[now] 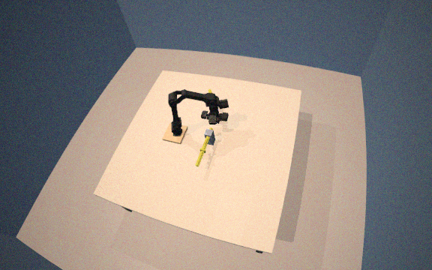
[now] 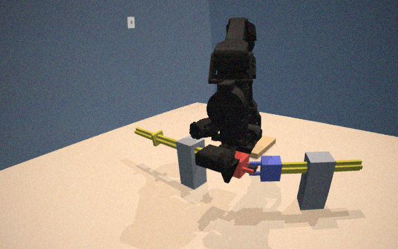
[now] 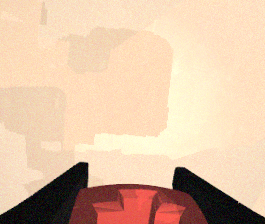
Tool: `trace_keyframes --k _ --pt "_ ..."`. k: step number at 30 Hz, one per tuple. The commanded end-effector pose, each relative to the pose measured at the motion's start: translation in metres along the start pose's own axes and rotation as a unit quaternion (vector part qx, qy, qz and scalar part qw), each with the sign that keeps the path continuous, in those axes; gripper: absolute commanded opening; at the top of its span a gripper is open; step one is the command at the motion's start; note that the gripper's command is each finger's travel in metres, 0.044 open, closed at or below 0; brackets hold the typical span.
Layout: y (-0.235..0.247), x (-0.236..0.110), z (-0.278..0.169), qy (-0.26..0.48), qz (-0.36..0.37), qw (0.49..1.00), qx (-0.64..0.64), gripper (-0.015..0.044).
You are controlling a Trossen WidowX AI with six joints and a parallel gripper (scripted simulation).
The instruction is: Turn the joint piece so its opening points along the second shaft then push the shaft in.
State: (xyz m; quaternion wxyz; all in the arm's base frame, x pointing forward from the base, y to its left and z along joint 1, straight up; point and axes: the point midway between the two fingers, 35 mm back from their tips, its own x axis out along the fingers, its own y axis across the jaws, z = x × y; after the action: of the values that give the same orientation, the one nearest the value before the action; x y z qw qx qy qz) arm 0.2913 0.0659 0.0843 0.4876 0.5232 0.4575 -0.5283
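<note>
The gripper [image 2: 231, 169] is closed on the red joint piece [image 2: 242, 164], its dark fingers standing on either side of the piece, which fills the gap between them in the wrist view and shows a cross-shaped recess [image 3: 137, 219] facing the camera. Taking the joint piece as the landmark: just beside it on the side away from the gripper, linked by a short blue hinge bracket [image 2: 254, 168], sits a blue cube [image 2: 271, 168]; beyond that cube a yellow shaft [image 2: 323, 167] runs through a grey block [image 2: 316, 180] and sticks out past it. On the gripper's side of the joint piece stands a second grey block [image 2: 191, 166], near but not touching it, with the second yellow shaft [image 2: 157, 138] passing through it and reaching well away, a small cross-shaped collar [image 2: 157, 137] partway along. Whether this shaft's tip has entered the joint piece is hidden by the gripper body. Behind the joint piece, the arm [image 2: 233, 86] rises from a tan base plate [image 2: 264, 145] on the beige table [image 2: 64, 194].
</note>
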Motion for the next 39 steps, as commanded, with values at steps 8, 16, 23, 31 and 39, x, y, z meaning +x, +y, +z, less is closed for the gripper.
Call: trace_keyframes --k 8,16,23,31,39 --pt "-0.0043 0.0024 -0.0003 0.020 -0.002 0.999 0.043 0.0000" --pt "-0.0043 0.0022 -0.0004 0.021 -0.001 0.999 0.044 0.0000" --pt "-0.0039 0.0020 -0.0003 0.019 -0.001 0.999 0.038 0.0000" --pt "-0.0039 0.0020 -0.0003 0.019 -0.001 0.999 0.038 0.0053" --pt "-0.0039 0.0020 -0.0003 0.019 -0.001 0.999 0.038 0.0199"
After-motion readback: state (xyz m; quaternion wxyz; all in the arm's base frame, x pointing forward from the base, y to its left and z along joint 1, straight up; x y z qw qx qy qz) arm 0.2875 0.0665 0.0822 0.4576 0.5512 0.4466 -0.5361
